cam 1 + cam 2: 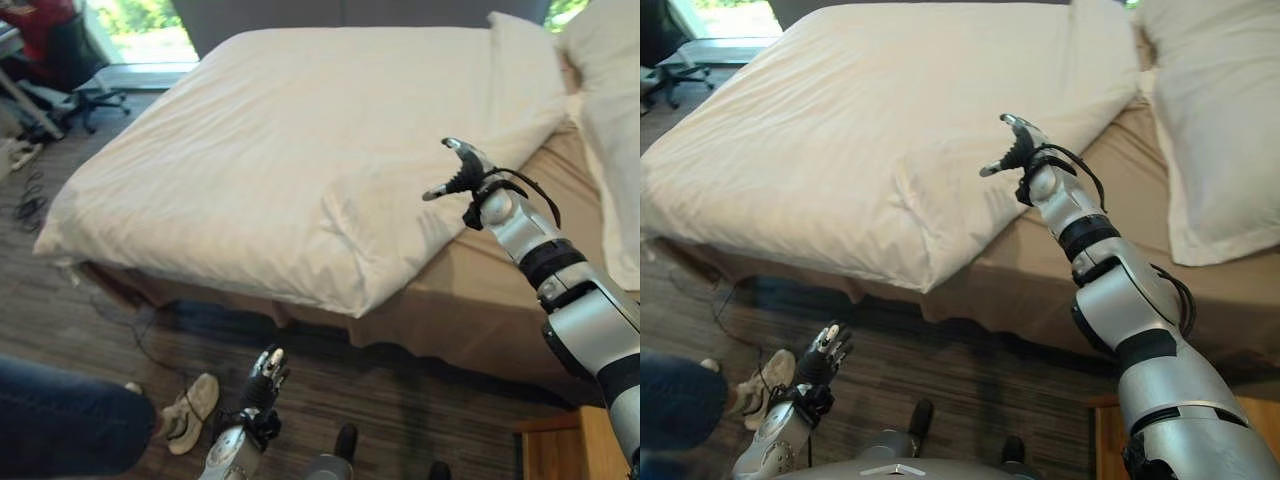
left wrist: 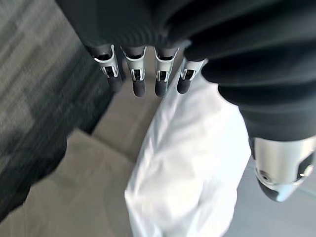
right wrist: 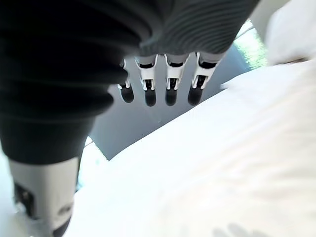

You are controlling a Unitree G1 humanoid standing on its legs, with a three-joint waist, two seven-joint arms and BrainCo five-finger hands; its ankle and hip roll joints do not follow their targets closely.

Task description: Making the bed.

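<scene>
A white duvet (image 1: 290,150) lies spread over the bed, one corner drooping past the near edge above the tan sheet (image 1: 470,290). My right hand (image 1: 462,170) hovers in the air over the duvet's near right edge, fingers straight and holding nothing; its fingers (image 3: 168,84) show above the duvet (image 3: 222,163). My left hand (image 1: 262,385) hangs low over the floor in front of the bed, open and empty, its fingers (image 2: 138,74) pointing toward the duvet corner (image 2: 187,163). A white pillow (image 1: 1210,130) rests at the right on the bare sheet.
A person's leg in jeans (image 1: 60,415) and a pale shoe (image 1: 190,410) stand on the dark floor at lower left. An office chair (image 1: 75,60) and cables sit at far left. A wooden nightstand corner (image 1: 565,445) shows at lower right.
</scene>
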